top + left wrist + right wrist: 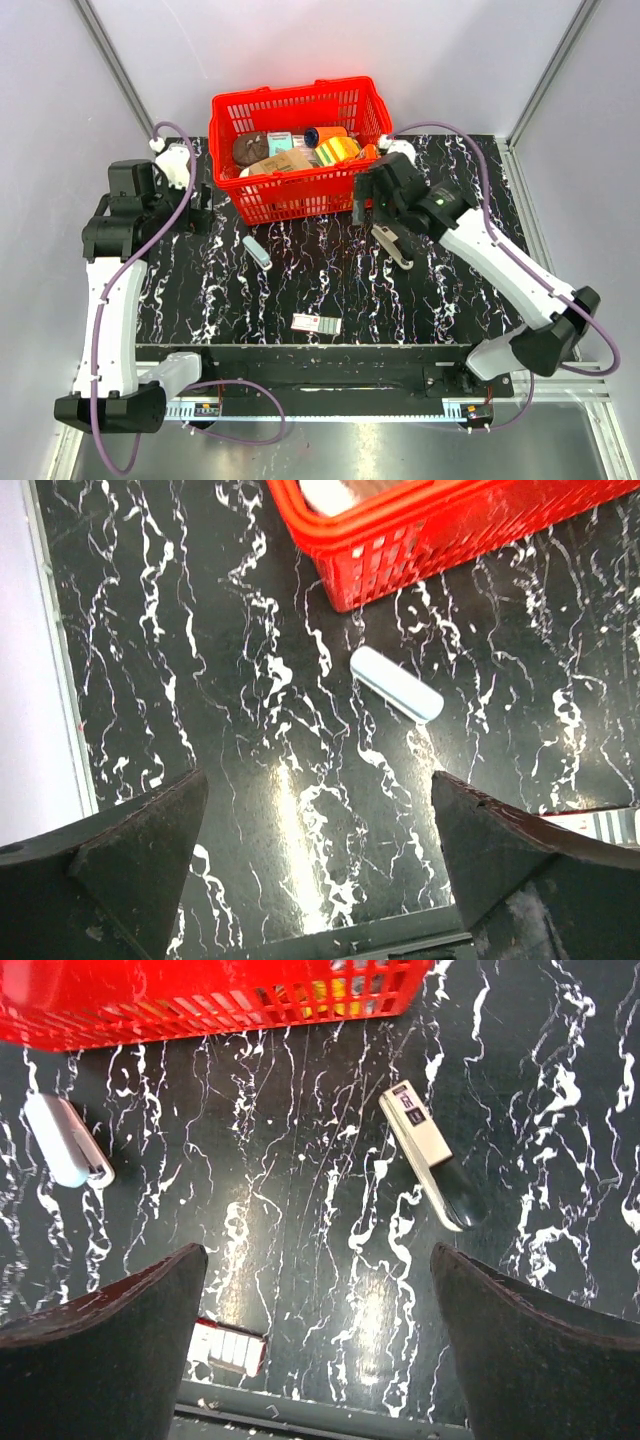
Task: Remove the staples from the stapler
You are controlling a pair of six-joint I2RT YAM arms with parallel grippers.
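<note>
**Black marbled table: both grippers open, staples not visible**

Top view. Black table [330, 280] with white veining, pale walls on three sides. A red basket [300, 200] filled with assorted goods stands at the far centre. Blue stapler [257, 251] lies flat just in front of the basket's left front corner. Cream stapler [392, 246], dark at one end, lies flat near the basket's right front corner, directly beside the right gripper [365, 205]. A white-and-red box [316, 323] lies near the front edge, well apart from both staplers. Left gripper [200, 215] is at the left, beside the basket's left wall.

Left wrist view. Left gripper [316, 777] has its jaws spread wide with only bare table between them. The blue stapler [397, 684] lies beyond, clear of the basket [450, 530] corner. An edge of the box [610, 825] shows at the right.

Right wrist view. Right gripper [316, 1250] also has its jaws spread wide and carries nothing. The cream stapler [430, 1155] lies ahead to the right, the blue stapler [68, 1140] to the left, the box [228, 1345] beside the left finger. Nothing lies between the jaws and either stapler; the basket wall stands close behind both.

Staples cannot be made out in any view.
</note>
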